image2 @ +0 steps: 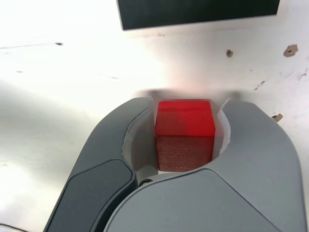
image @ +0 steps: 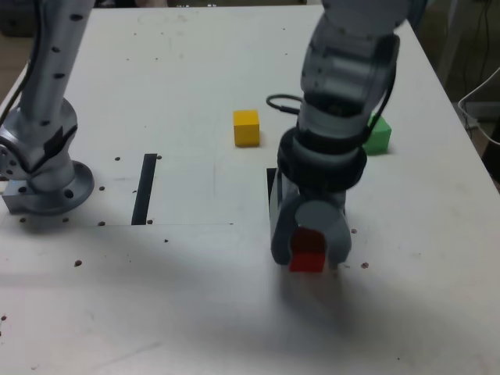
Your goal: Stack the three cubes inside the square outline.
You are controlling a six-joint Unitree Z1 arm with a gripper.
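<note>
The red cube [image: 307, 251] sits between the grey jaws of my gripper [image: 309, 248], low over the table in front of the arm. In the wrist view the red cube [image2: 185, 133] fills the gap of the gripper [image2: 187, 107], with both jaws against its sides. The yellow cube [image: 246, 127] stands free on the table farther back. The green cube [image: 378, 136] peeks out behind the arm at the exterior view's right. The square outline [image: 271, 184] is mostly hidden by the arm; one thick black side of the outline [image2: 198, 12] shows just beyond the cube.
A narrow black strip [image: 144, 188] lies on the white table [image: 187, 70] at the exterior view's left. The arm's grey base [image: 48, 187] is bolted near the left edge. Small dark specks dot the tabletop.
</note>
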